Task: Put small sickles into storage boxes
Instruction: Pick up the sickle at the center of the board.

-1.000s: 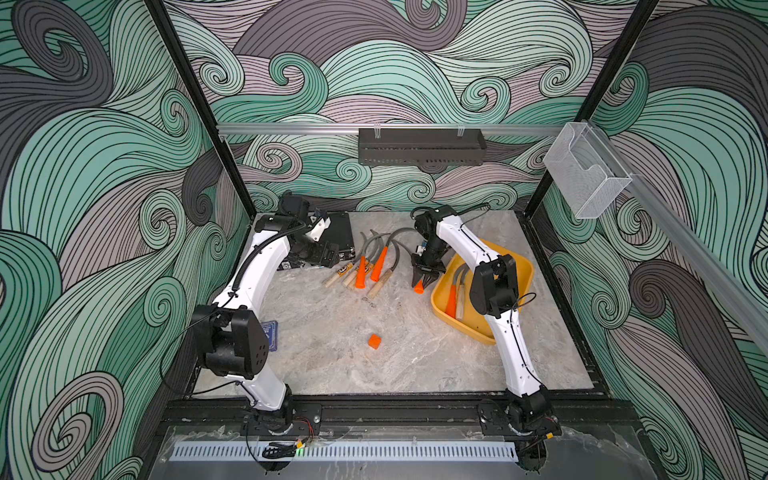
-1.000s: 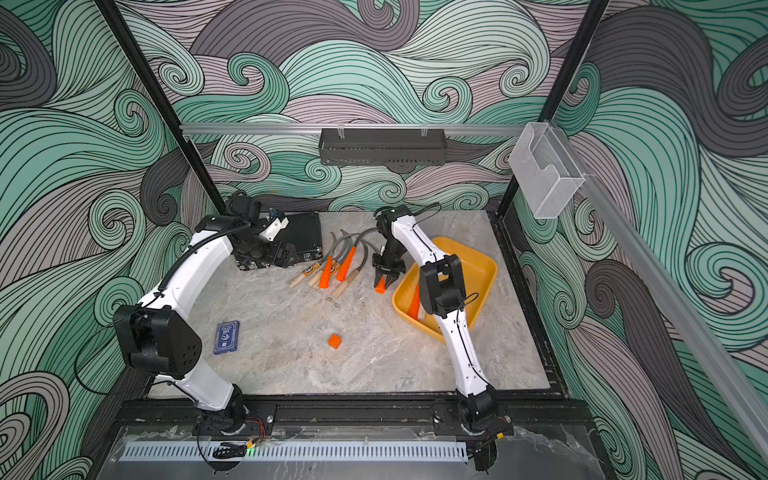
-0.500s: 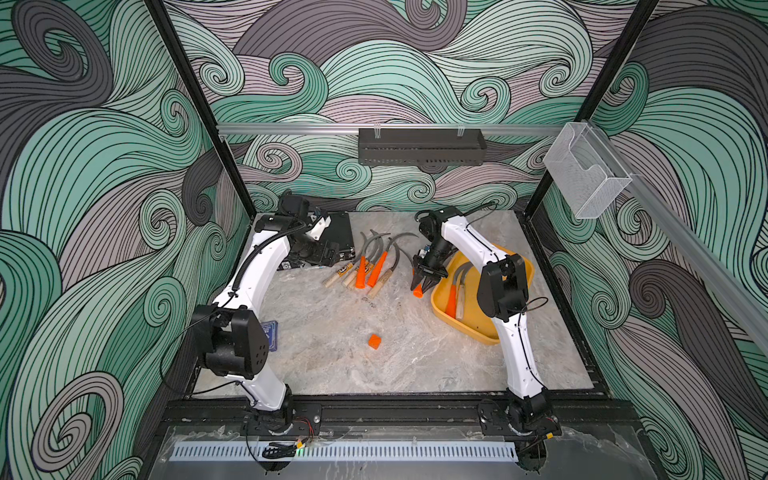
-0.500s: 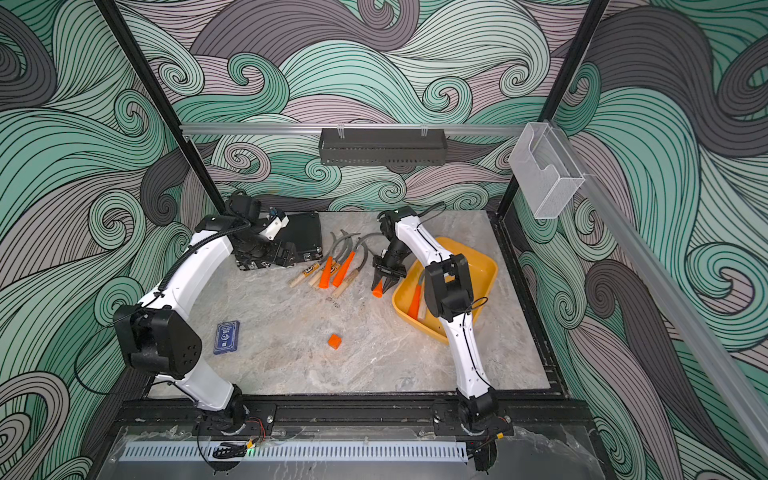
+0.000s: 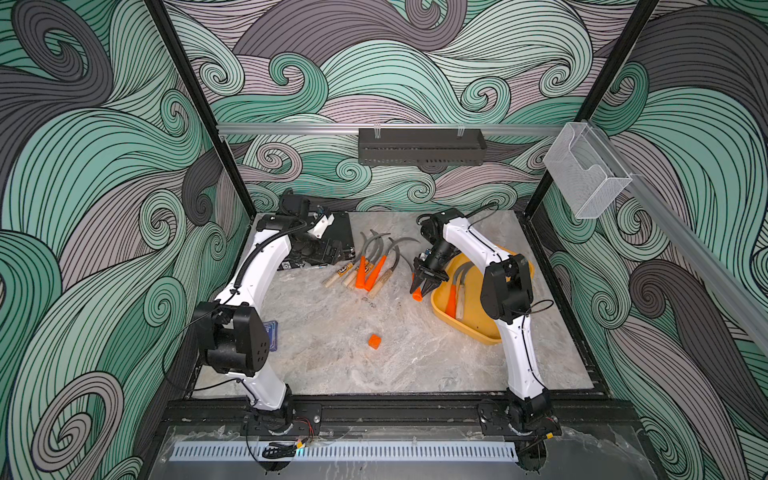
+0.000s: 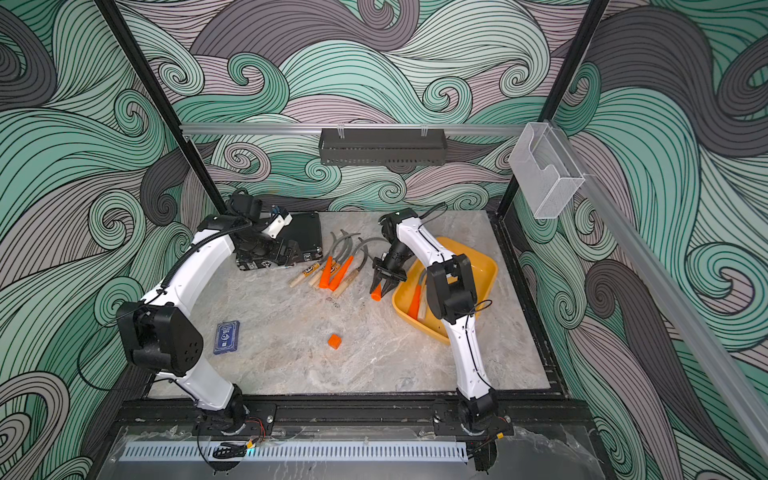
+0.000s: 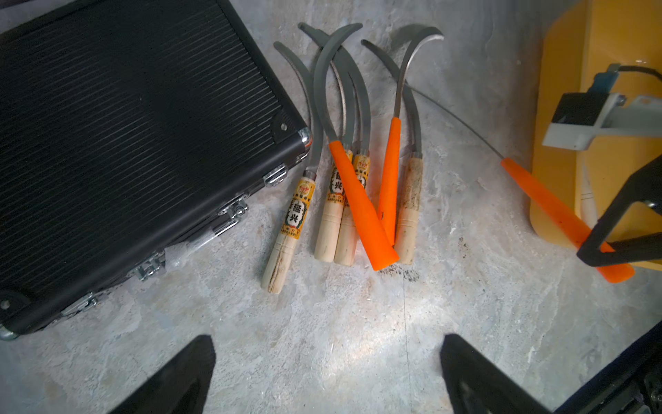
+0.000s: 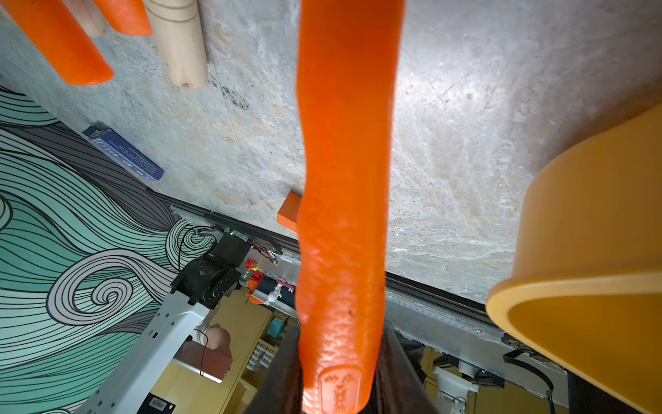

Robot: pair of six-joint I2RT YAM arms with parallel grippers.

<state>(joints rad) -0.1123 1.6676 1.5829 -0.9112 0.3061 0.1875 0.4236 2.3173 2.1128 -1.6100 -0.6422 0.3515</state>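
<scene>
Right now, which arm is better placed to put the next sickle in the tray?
Right. Its jaws are shut on an orange-handled sickle beside the yellow tray. The left jaws stand open, empty by the black case, the loose sickles between them and the tray.

A black ribbed case [image 7: 136,143] with metal latches lies flat at 10 o'clock on the marble tabletop [image 5: 374,374]; 1 small orange cube [image 5: 374,341] sits alone near the middle, toward 6 o'clock; a blue card box [image 6: 226,336] lies at 8 o'clock; a black perforated shelf [image 5: 420,146] hangs on the wall rail at 12 o'clock; a clear bin [image 5: 586,174] hangs at 2 o'clock.
</scene>
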